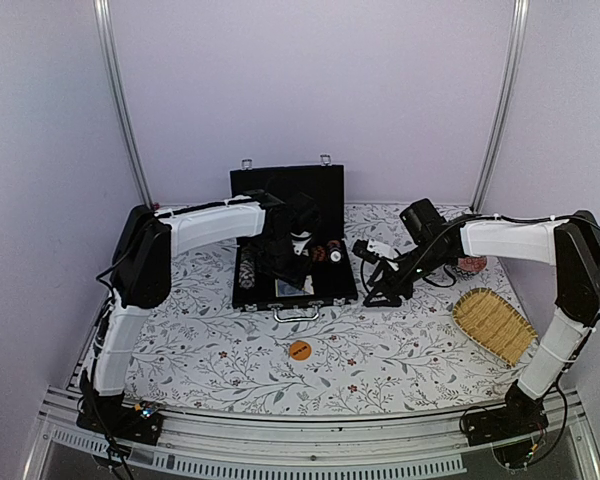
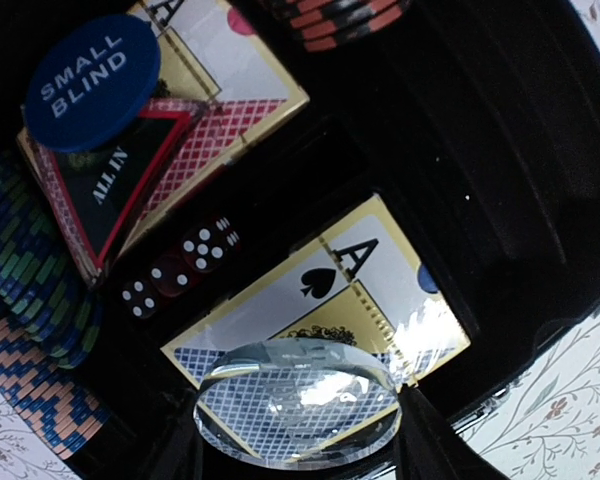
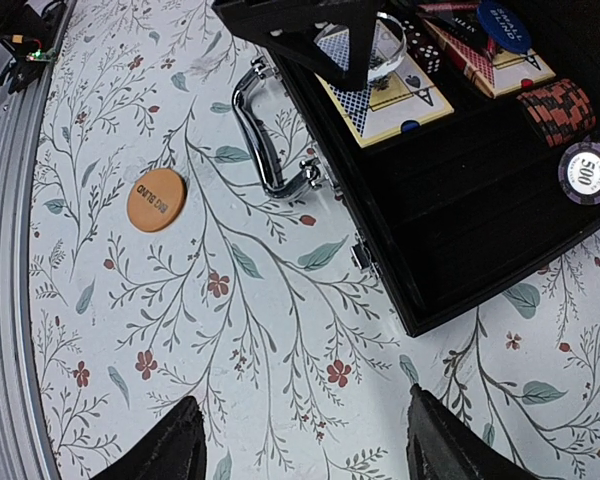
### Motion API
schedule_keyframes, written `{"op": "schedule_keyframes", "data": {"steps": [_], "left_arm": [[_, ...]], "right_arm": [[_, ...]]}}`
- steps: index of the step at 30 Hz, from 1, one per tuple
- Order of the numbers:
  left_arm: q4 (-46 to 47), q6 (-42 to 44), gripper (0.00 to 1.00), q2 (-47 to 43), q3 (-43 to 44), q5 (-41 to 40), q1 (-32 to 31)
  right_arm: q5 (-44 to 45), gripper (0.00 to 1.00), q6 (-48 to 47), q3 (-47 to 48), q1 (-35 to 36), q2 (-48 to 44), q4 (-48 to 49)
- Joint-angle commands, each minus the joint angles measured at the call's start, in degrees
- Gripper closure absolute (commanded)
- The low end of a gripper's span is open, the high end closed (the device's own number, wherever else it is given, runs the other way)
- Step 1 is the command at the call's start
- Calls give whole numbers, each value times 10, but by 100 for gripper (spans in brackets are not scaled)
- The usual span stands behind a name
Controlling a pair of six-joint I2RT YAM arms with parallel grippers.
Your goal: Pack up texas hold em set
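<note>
The black case (image 1: 280, 186) lies open at the table's middle back. My left gripper (image 2: 298, 425) is inside it, shut on a clear round disc (image 2: 298, 400), held just above a card deck showing the ace of spades (image 2: 330, 290). Beside the deck are red dice (image 2: 175, 270), a blue "SMALL BLIND" disc (image 2: 90, 80), an "ALL IN" triangle (image 2: 120, 180) and rows of chips (image 2: 30, 290). The orange "BIG BLIND" disc (image 3: 156, 200) lies on the table in front of the case's handle (image 3: 265, 140). My right gripper (image 3: 305, 440) is open and empty above the table, right of the case (image 3: 460, 210).
A woven yellow basket (image 1: 493, 325) lies at the right front. A red patterned dish (image 1: 470, 266) sits behind it, partly hidden by the right arm. Orange-black chips (image 3: 555, 100) and a purple 500 chip (image 3: 588, 172) sit in the case's right part.
</note>
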Motion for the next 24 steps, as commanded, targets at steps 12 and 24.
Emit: {"op": "schedule_keyframes", "data": {"steps": [12, 24], "left_arm": [[19, 12, 50, 25, 18, 14, 13], [21, 17, 47, 46, 32, 19, 19]], "right_arm": [[0, 31, -8, 8, 3, 2, -7], [2, 30, -10, 10, 3, 8, -11]]}}
